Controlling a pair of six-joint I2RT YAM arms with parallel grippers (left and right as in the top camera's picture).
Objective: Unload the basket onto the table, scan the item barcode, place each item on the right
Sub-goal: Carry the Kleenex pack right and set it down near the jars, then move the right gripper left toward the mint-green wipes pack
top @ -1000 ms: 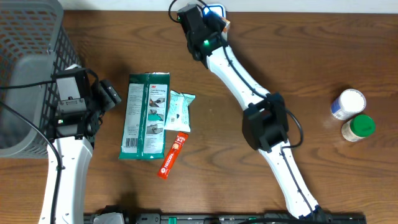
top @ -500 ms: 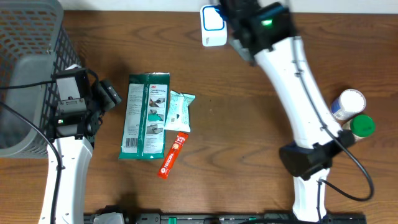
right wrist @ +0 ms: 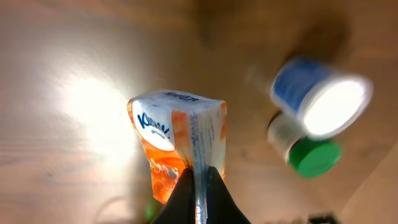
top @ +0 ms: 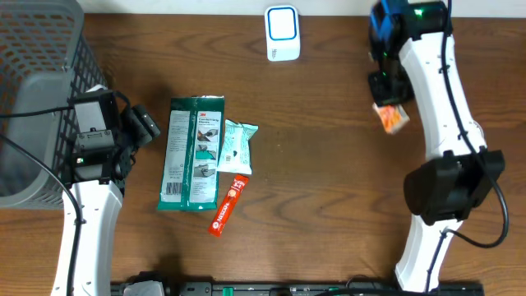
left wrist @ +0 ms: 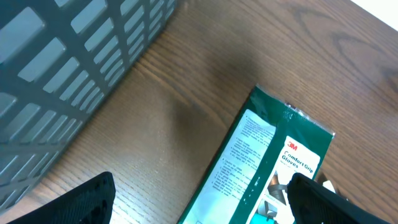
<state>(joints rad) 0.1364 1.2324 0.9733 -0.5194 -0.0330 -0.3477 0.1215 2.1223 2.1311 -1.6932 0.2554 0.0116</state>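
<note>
Two pincers: right pincer (right wrist: 199,180) grips the tissue pack (right wrist: 174,130) (orange), left pincer (left wrist: 202,180) spread wide.

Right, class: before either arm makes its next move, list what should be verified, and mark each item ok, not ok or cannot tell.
1. Right fingers shut on the orange tissue pack: ok.
2. Barcode visible on the pack: cannot tell.
3. Scanner unobstructed on the table: ok.
4. Pack apart from the blue jar and the green-lidded jar: ok.
5. Left fingers open and empty: ok.
6. Green gloves packet lying flat, apart from the basket: ok.
</note>
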